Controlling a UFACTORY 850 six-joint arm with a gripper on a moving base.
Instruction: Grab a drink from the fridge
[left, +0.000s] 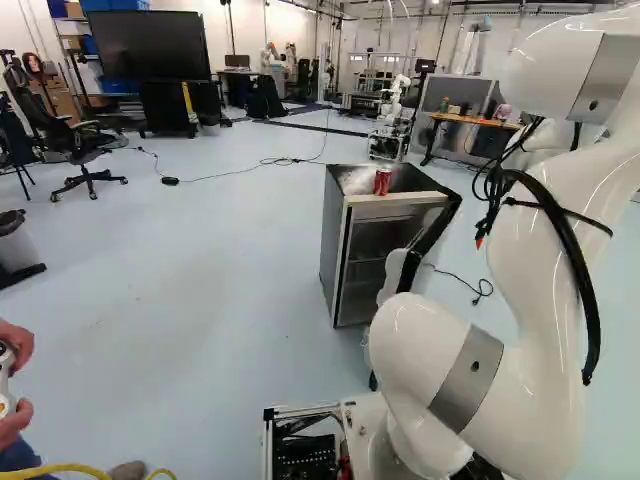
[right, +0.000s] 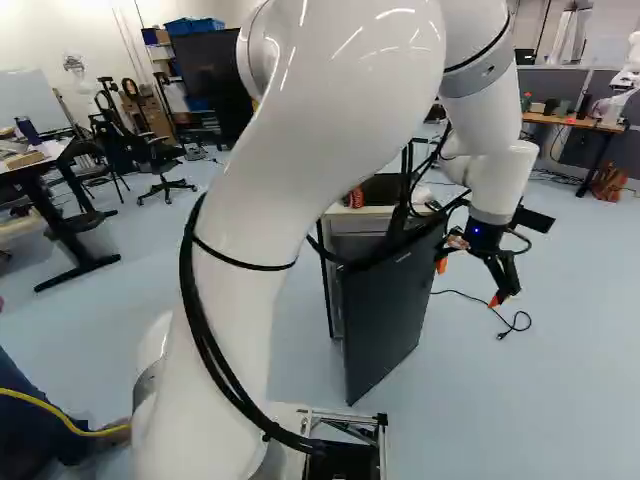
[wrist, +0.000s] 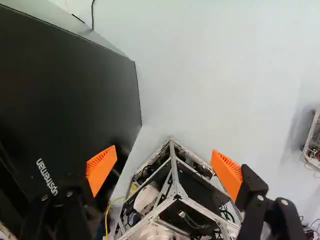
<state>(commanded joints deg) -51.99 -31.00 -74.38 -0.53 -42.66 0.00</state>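
My gripper (right: 468, 283) hangs on the outer side of the fridge's swung-out door (right: 385, 320), apart from it. In the wrist view my gripper (wrist: 164, 162) stands open with nothing between its fingers, and the dark door face (wrist: 65, 95) is close beside one of them. The small fridge (left: 335, 250) stands ahead of the base in the left base view, its front uncovered and a shelf (left: 368, 259) showing inside. A red drink can (left: 382, 182) stands on top of it. Whether drinks are inside, I cannot tell.
Below the fingers in the wrist view is the base's metal frame (wrist: 175, 187). A cable (right: 515, 325) lies on the floor near the gripper. Another robot (left: 390, 125) stands behind the fridge. Farther off are a wooden-topped table (left: 470, 119) and an office chair (left: 85, 160).
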